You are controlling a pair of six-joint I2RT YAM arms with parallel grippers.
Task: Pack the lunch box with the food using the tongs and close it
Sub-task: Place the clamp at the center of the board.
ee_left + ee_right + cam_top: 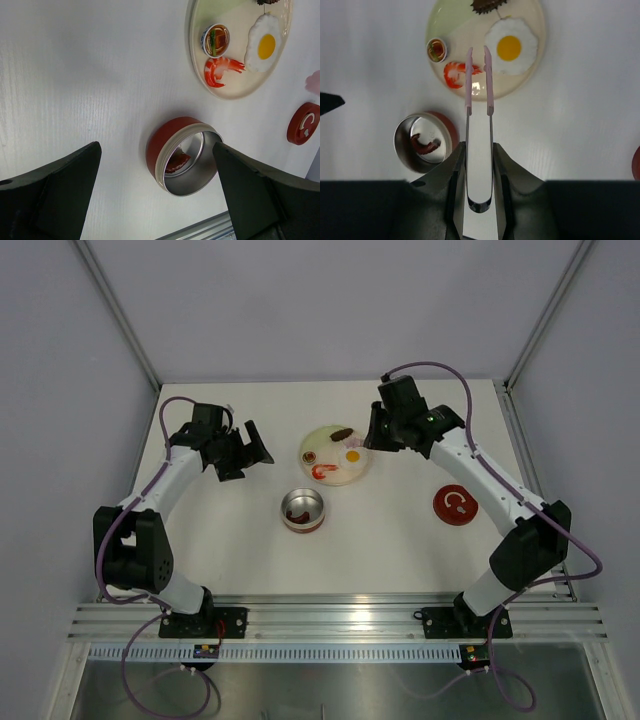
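Note:
The lunch box [302, 510] [172, 145] [402, 135] stands open at mid-table with one dark red food piece [424, 144] inside. Its red lid [454, 504] [303, 122] lies to the right. On the pale plate [337, 478] [520, 82] lie a fried egg [511, 46], a red-and-white curled strip [454, 74] and a dark brown piece [487, 5]. My right gripper [479, 150] [380, 430] is shut on the tongs [468, 85]. Their tips stand apart above the plate, between strip and egg, holding nothing. My left gripper [156, 147] [245, 452] hangs open left of the plate.
A tiny bowl [436, 50] [216, 40] with a filling sits on the plate's left side. The table's metal rail [330, 615] runs along the near edge, and grey walls close in the back and sides.

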